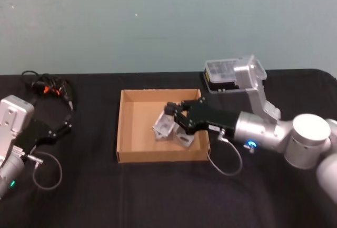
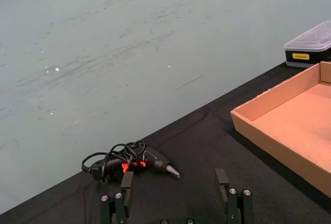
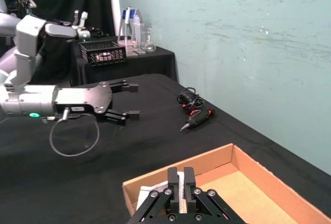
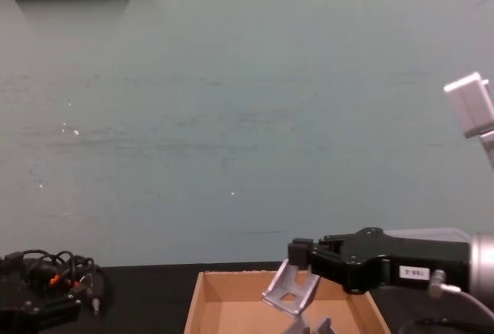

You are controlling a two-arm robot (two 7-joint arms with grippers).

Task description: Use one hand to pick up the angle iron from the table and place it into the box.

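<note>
At the far left of the head view the left gripper [image 1: 67, 125] rests low over the table [image 1: 158, 196], fingers spread wide with nothing between them; its own wrist view shows the two fingers [image 2: 120, 203] well apart above the black top. Just beyond it, toward the upper left, lies a small tool with a coiled cord [image 1: 47, 87], near the table's back edge.

In the middle sits the box [image 1: 126, 133], open-topped, its floor mostly bare on the left half. Over its right half, the right gripper [image 1: 171, 113] reaches in from the right edge of the frame, fingers pinched together on an angle iron [image 1: 164, 127]. In the chest view that iron [image 4: 289, 291] hangs tilted from the fingertips, above the box floor and between its walls. A second angle iron [image 1: 185, 138] lies on the floor just beside it, toward the lower right corner of the box.

Behind the right arm, upper right, stands a black case [image 1: 224, 78] with a clear lid.
</note>
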